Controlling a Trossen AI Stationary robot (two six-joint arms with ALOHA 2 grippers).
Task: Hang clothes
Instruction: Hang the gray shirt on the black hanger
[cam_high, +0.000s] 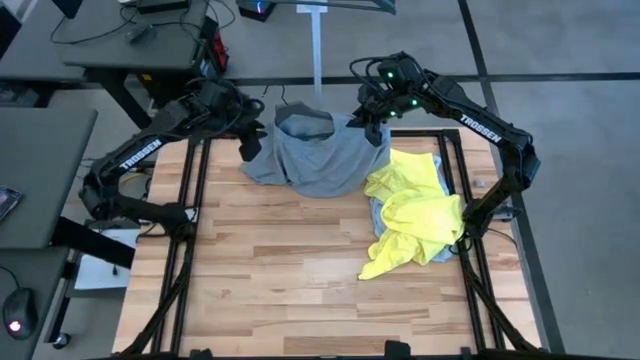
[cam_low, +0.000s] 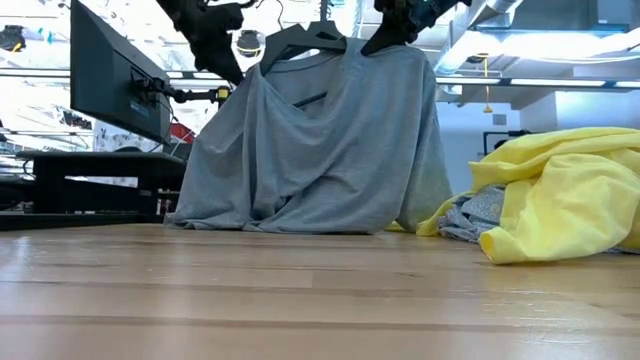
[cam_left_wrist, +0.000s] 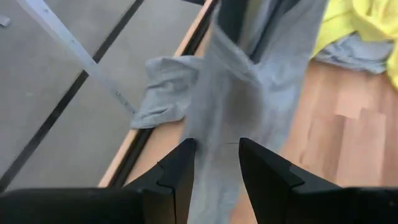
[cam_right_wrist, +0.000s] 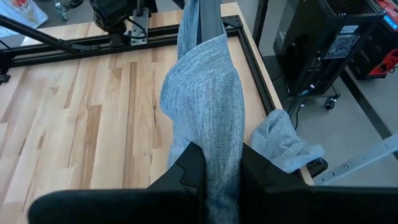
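The grey T-shirt (cam_high: 320, 165) hangs at the table's far middle, draped over a black hanger (cam_low: 318, 38). Its lower hem (cam_low: 300, 222) lies crumpled on the wood. My left gripper (cam_high: 250, 140) is at the shirt's left shoulder and my right gripper (cam_high: 375, 128) at its right shoulder, both above the table, but only the right one shut on the grey cloth. The neon-yellow T-shirt (cam_high: 415, 215) lies in a heap on the right, on top of a pale garment (cam_low: 475, 215). My left gripper is part open and empty beside the grey T-shirt's left side (cam_left_wrist: 214, 155), its two fingers slanting downward. The cloth shows beyond the gap and runs on upward past the fingers. One layer or several, I cannot tell. My right gripper pinches a gathered fold of the grey T-shirt's right shoulder (cam_right_wrist: 214, 143) between its two fingers, slanting down from the table's right. The cloth runs on from the fingers toward the hanger, and the shirt's body hangs below with its hem on the table.
A white rack pole (cam_high: 318, 50) stands beyond the table's far edge, behind the shirt. Black frame rails (cam_high: 195, 200) run along both sides of the table. The near half of the wooden top (cam_high: 300, 290) is bare. Desks and a monitor (cam_low: 110, 80) stand to the left.
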